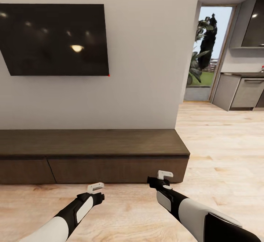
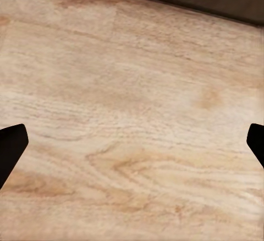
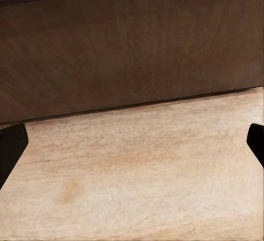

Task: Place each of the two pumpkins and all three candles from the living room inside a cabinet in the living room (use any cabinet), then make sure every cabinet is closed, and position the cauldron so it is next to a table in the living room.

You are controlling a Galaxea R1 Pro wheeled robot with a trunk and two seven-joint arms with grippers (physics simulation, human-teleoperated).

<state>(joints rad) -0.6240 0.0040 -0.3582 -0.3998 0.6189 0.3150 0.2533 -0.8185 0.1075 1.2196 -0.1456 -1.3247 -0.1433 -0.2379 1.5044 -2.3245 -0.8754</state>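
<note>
The cabinet point(image 1: 91, 150) is a long low dark-brown wood unit against the wall under a black TV, with its flat drawer fronts all shut. My left gripper point(image 1: 96, 188) hangs open over the wood floor a little in front of it. My right gripper point(image 1: 165, 176) is open too, close to the right drawer front point(image 3: 132, 49), with nothing between its fingers. In the left wrist view the fingertips point(image 2: 12, 145) stand wide apart over bare floor. The pumpkins, candles and cauldron are out of view.
A wall-mounted TV point(image 1: 55, 38) hangs above the cabinet. To the right a doorway point(image 1: 207, 51) with plants opens beside grey kitchen units point(image 1: 244, 91). Pale wood floor point(image 1: 220, 154) stretches to the right and toward me.
</note>
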